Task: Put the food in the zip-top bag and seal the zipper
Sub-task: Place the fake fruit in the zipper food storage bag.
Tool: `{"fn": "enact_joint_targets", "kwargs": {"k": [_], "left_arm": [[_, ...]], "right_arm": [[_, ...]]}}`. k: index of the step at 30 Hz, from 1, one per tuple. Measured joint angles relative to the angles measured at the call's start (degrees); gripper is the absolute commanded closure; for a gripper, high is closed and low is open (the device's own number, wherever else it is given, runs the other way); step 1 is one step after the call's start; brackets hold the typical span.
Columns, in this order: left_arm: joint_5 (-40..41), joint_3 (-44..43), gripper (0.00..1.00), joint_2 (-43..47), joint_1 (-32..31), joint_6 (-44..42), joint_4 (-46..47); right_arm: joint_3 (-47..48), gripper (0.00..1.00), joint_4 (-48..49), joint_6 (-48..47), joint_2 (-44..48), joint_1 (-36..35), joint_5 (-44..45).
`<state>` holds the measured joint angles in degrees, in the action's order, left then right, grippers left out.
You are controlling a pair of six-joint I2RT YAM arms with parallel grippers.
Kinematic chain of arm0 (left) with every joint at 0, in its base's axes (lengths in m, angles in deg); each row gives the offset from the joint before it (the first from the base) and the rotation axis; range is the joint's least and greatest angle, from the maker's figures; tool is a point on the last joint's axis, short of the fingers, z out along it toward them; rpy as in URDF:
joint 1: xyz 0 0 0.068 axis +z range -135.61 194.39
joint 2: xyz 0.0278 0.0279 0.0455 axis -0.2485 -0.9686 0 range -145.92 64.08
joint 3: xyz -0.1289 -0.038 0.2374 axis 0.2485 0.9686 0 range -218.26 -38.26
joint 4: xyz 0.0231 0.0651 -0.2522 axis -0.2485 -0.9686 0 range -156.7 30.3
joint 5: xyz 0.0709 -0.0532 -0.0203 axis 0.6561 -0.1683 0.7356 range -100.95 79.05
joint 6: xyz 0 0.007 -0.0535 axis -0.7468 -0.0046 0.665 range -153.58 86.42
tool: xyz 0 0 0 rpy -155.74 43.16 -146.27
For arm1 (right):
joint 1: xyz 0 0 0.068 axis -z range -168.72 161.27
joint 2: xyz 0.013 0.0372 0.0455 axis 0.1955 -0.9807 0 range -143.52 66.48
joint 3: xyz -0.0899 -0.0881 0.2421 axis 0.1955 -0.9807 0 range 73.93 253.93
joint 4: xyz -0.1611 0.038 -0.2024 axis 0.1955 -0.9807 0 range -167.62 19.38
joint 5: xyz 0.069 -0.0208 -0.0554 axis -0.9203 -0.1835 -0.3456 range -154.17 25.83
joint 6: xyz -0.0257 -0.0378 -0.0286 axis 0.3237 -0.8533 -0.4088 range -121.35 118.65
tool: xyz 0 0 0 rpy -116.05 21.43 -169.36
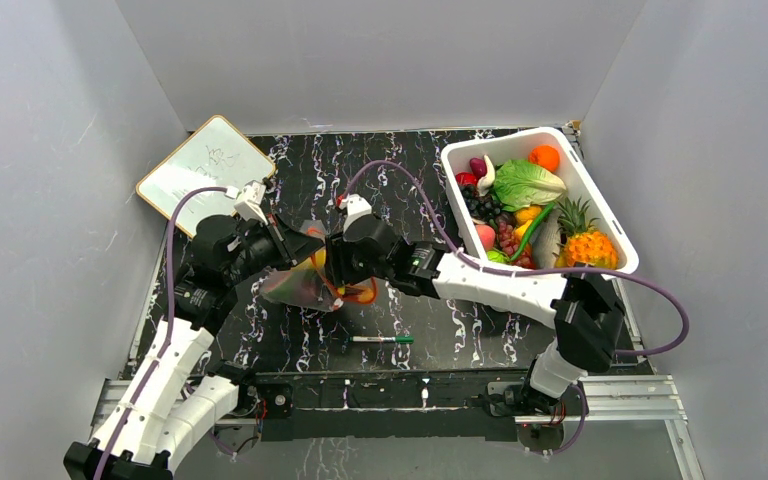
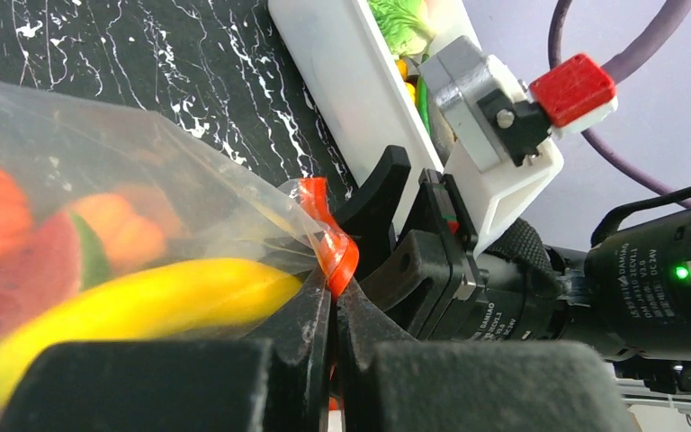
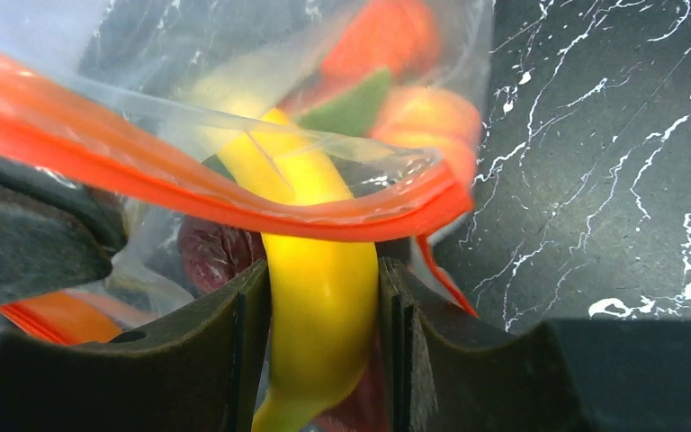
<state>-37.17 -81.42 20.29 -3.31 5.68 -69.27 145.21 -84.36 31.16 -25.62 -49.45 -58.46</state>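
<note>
Left tool (image 2: pixel 333 297) pinching the orange-red zipper (image 2: pixel 337 252), zip-top bag (image 1: pixel 298 285) at left-centre of the black marbled bench (image 1: pixel 440 330), right tool (image 3: pixel 322 270) opening around a yellow banana (image 3: pixel 319 360) at the bag's mouth.

Part of the bag goes unseen

From above, the left gripper (image 1: pixel 298 246) and right gripper (image 1: pixel 335 268) cover part of the zip-top bag (image 1: pixel 305 290), leaving much of its mouth in view. In the left wrist view the food (image 2: pixel 121 232) behind the plastic is a blur of orange, red and green, cut off at the left edge. In the right wrist view the yellow piece (image 3: pixel 319 297) runs off the bottom edge; whether the fingers (image 3: pixel 207 360) press it or merely flank it, I cannot tell. The whiteboard (image 1: pixel 205 170) scribbles are too small to read.
</note>
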Motion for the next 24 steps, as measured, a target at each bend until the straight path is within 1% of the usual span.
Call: {"fn": "enact_joint_targets", "kwargs": {"k": [5,10,17,22,24], "left_arm": [[-0.02,-0.39,1.0,0.0,0.0,0.37,-0.04],[-0.02,-1.31,1.0,-0.37,-0.02,0.26,-0.61],[-0.02,-1.42,1.0,-0.74,-0.02,0.42,-0.74],[-0.11,-1.42,1.0,-1.03,-0.02,0.87,-0.66],[-0.17,-1.42,1.0,-1.18,-0.02,1.22,-0.46]], "right_arm": [[-0.39,0.51,-0.76,-3.8,2.08,0.0,-0.68],[-0.39,0.51,-2.82,-8.31,7.45,0.0,-1.66],[-0.39,0.56,-5.97,-13.53,14.84,0.0,-1.81],[-1.44,0.6,-5.79,-13.92,16.52,0.02,-2.51],[-2.73,0.6,-5.64,-13.79,16.5,0.04,-3.26]]}}
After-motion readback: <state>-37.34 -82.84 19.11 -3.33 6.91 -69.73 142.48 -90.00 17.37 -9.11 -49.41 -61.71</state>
